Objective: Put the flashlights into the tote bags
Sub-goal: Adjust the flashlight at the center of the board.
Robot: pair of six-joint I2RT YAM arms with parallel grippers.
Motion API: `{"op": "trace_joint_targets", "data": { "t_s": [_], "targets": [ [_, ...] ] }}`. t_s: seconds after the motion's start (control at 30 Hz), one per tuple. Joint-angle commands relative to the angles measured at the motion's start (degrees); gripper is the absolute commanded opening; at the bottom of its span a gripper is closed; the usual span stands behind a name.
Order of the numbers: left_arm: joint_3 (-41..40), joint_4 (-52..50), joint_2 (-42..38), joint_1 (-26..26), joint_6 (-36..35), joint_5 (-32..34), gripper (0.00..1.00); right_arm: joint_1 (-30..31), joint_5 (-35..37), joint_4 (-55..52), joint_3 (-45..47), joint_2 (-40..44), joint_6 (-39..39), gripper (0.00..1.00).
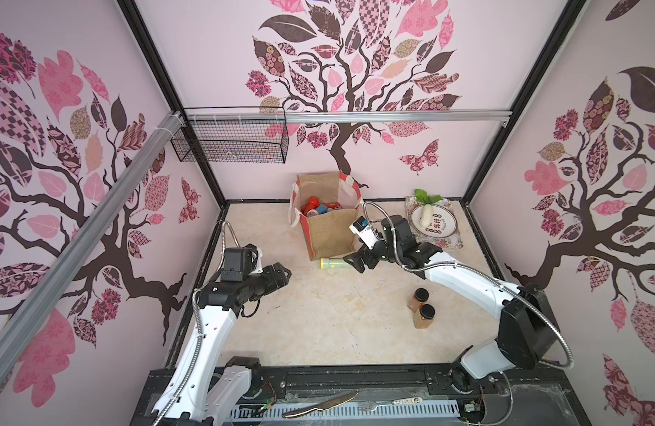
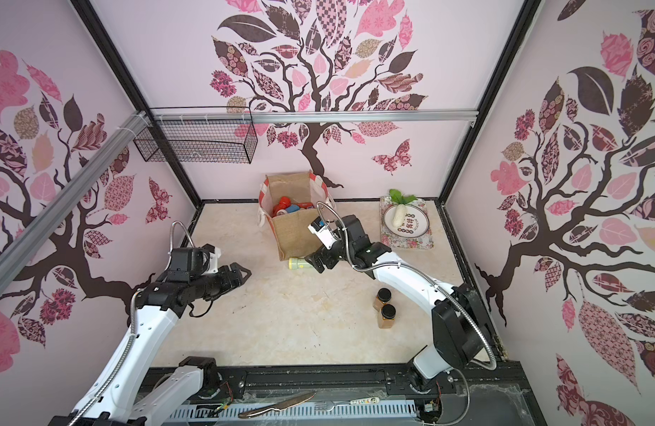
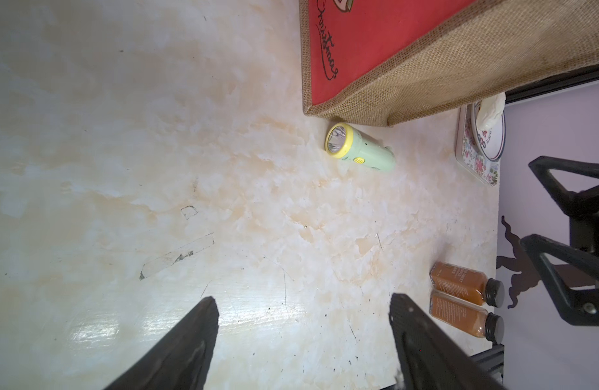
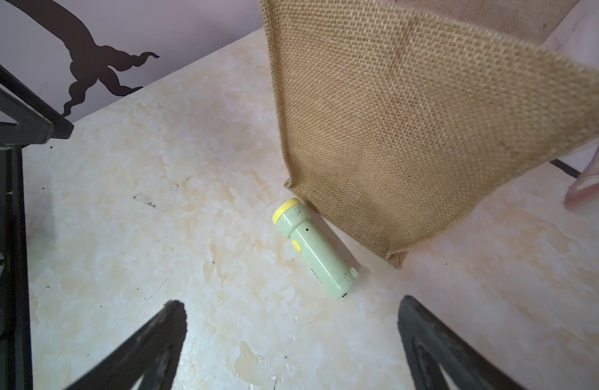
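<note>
A: Right gripper (image 4: 293, 302)?
B: Jaws spread wide, empty; the green flashlight (image 4: 313, 248) lies on the table (image 4: 156, 236) just ahead of them, just beside the foot of the bag (image 4: 409, 118)
A: Left gripper (image 3: 303, 299)?
B: Jaws parted, holding nothing, over the table, well apart from the bag
A: Other flashlights (image 1: 316, 208)?
B: Red and blue ones inside the bag, seen in both top views
</note>
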State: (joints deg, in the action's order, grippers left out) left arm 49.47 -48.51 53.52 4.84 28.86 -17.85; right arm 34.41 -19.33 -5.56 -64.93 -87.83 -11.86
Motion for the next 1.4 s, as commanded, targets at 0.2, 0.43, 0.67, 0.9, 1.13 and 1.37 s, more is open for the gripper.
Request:
{"op": "trace_joint_targets", "data": {
  "t_s": [0.2, 0.43, 0.67, 0.9, 1.13, 1.37],
  "targets": [
    [1.7, -7.3, 2.6, 0.6, -0.6, 4.8, 0.83, 0.3, -1.2, 7.1, 3.7, -3.2, -3.7, 1.0],
    [1.1, -7.4, 1.9, 0.6, 1.2, 4.1, 0.83, 0.2, -2.5, 9.0, 3.2, -6.1, -4.1, 1.0],
    [1.7, -7.6, 1.2, 0.6, 1.8, 2.6, 0.83, 0.2, -2.3, 10.9, 1.8, -10.9, -6.2, 0.99],
    [1.1, -7.8, -0.3, 0.7, 2.6, 1.2, 0.83, 0.0, -3.8, 12.7, -1.3, -16.5, -6.9, 1.0],
    [1.6, -8.4, -1.7, 0.7, 2.5, 0.0, 0.83, -1.7, -6.6, 13.8, -3.5, -21.2, -6.7, 0.99],
    [1.2, -8.8, -2.8, 0.7, 2.9, -0.8, 0.83, -3.1, -9.1, 14.2, -6.2, -25.3, -6.3, 1.0]
  ]
}}
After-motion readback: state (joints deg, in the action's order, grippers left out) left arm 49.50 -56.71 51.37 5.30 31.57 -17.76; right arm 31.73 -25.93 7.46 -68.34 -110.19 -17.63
